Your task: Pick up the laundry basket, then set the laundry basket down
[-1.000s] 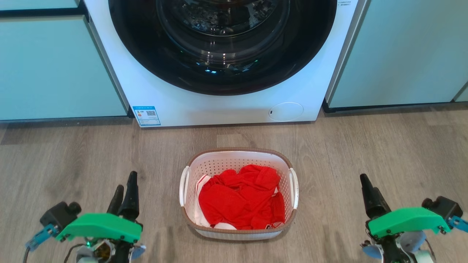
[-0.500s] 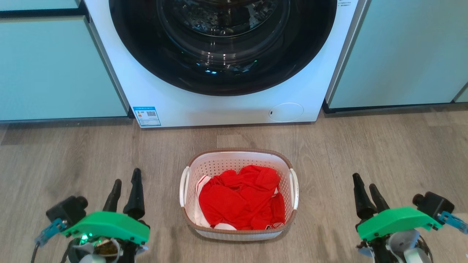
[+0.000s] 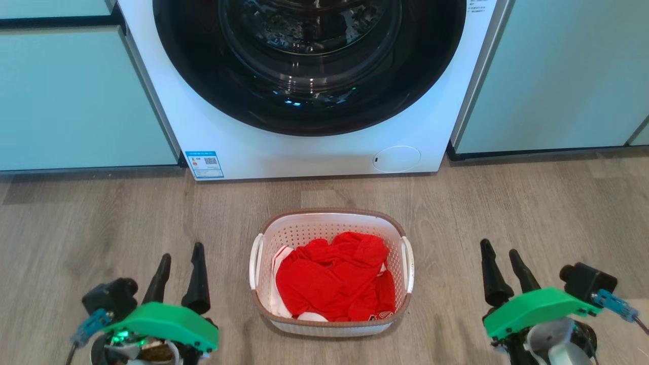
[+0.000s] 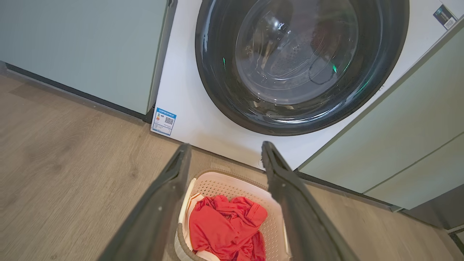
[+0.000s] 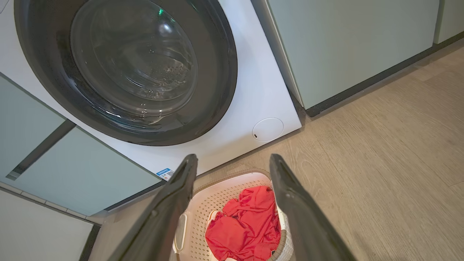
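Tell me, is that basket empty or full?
Partly full. Crumpled red cloth covers the bottom of the basket, while its perforated back wall shows bare above the pile.

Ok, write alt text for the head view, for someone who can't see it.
A white laundry basket holding red clothes sits on a wood floor before a washing machine. The robot's open left hand and right hand flank it, touching nothing.

A white front-loading washing machine [image 3: 304,152] with a dark round glass door [image 3: 309,56] stands between pale mint-green cabinets [image 3: 76,96] with a black toe-kick [image 3: 532,150], on a grey-brown wood-plank floor [image 3: 101,218]. Light glints on the glass.
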